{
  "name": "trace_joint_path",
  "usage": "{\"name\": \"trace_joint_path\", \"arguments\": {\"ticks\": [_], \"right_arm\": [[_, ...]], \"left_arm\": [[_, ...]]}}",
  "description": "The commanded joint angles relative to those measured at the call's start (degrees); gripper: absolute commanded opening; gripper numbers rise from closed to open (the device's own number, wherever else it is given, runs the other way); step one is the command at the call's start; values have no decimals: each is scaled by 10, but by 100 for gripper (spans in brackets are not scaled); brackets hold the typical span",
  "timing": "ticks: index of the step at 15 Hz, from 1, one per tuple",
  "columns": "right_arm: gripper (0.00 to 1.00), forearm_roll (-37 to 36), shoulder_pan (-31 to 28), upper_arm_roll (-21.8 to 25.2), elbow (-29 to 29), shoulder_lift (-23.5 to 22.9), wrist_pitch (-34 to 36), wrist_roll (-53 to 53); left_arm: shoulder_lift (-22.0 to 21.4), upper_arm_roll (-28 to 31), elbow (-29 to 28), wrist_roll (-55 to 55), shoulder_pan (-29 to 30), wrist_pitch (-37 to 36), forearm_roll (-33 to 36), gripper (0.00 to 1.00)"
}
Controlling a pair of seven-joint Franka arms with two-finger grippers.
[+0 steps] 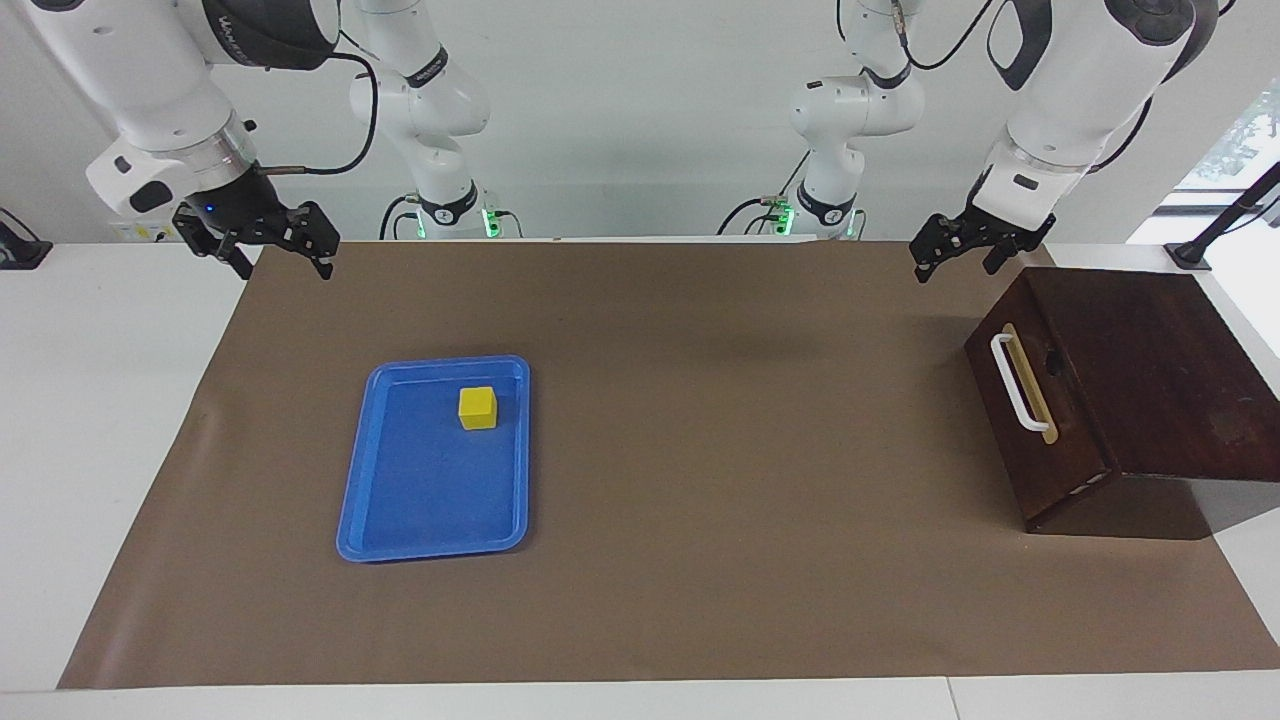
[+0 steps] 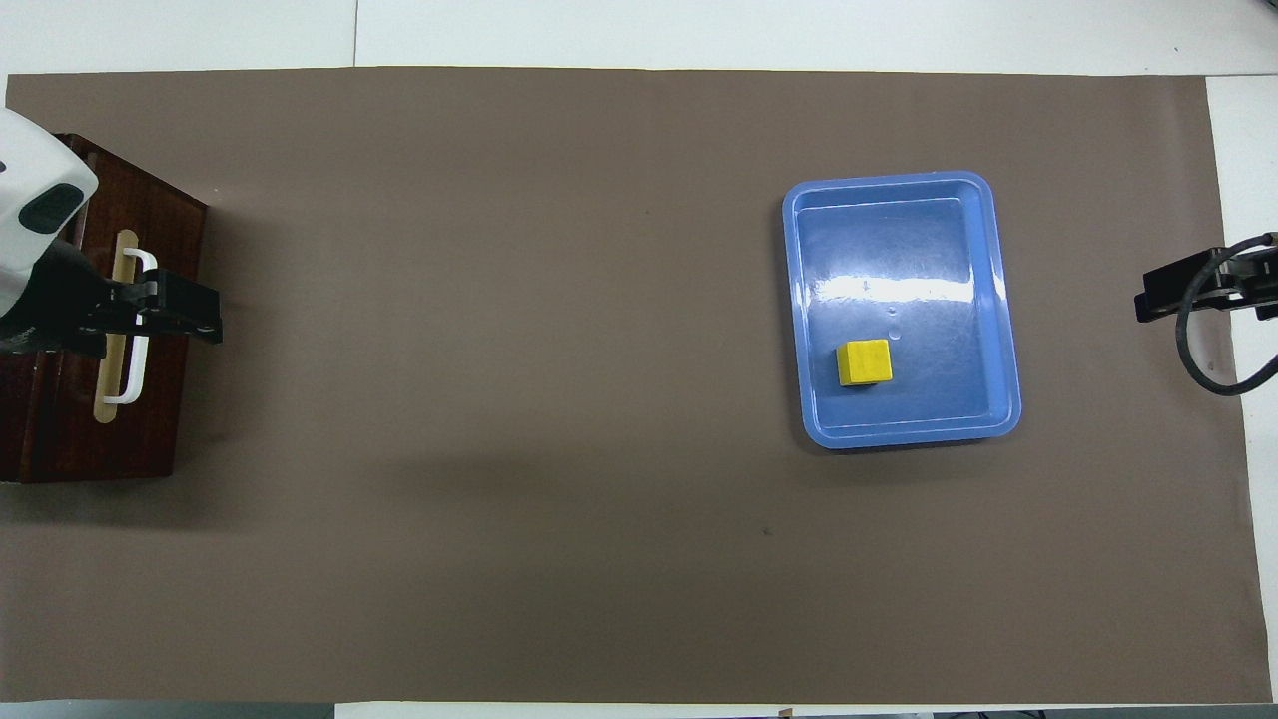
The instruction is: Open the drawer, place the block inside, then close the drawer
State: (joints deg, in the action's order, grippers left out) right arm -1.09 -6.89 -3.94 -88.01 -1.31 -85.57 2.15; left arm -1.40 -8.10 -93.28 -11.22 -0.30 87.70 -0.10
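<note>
Nearest the facing camera lies the brown paper mat (image 1: 700,560) that covers most of the white counter (image 1: 90,450). On the mat, toward the right arm's end of the counter, sits a flat blue plastic tray (image 1: 400,520), and the small yellow block (image 1: 478,408) rests inside it, in the part of the tray nearer to the robots and close to one long rim. At the left arm's end stands a dark wooden box (image 1: 1150,380), one end of it hanging past the edge of the mat. Its drawer (image 1: 1035,425) is closed, the front facing along the counter toward the tray, with a white bar handle (image 1: 1017,383) on a tan strip.

Raised high above the box's handle side hangs the left end effector (image 1: 950,255); its fingers stand apart and hold nothing. In the overhead view it covers part of the handle, but the facing view shows it up in the air and clear of the drawer. Over the middle of the mat's edge at the right arm's end hangs the right end effector (image 1: 268,250), well apart from the tray, its fingers likewise spread and empty.
</note>
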Motion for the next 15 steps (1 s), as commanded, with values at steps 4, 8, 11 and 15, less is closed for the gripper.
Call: {"name": "trace_joint_path", "arguments": {"ticks": [4,8,11,15], "right_arm": [[100,-8,-12,-11,-11,11,-6,4],[100,-9,-12,-11,-12,11,-9,5],[100,-8,-9,-11,-13,11,-10,1],[100,2,-9,-12,-46,25,-16,-77]], "left_arm": [[-8,1,-8,9,4,7,-8,100],[-18,2,-35,9,4,46,-7,100],[-41,2,-124,9,4,146,29,100],[-12,1,-168,12,5,232,121,100]]}}
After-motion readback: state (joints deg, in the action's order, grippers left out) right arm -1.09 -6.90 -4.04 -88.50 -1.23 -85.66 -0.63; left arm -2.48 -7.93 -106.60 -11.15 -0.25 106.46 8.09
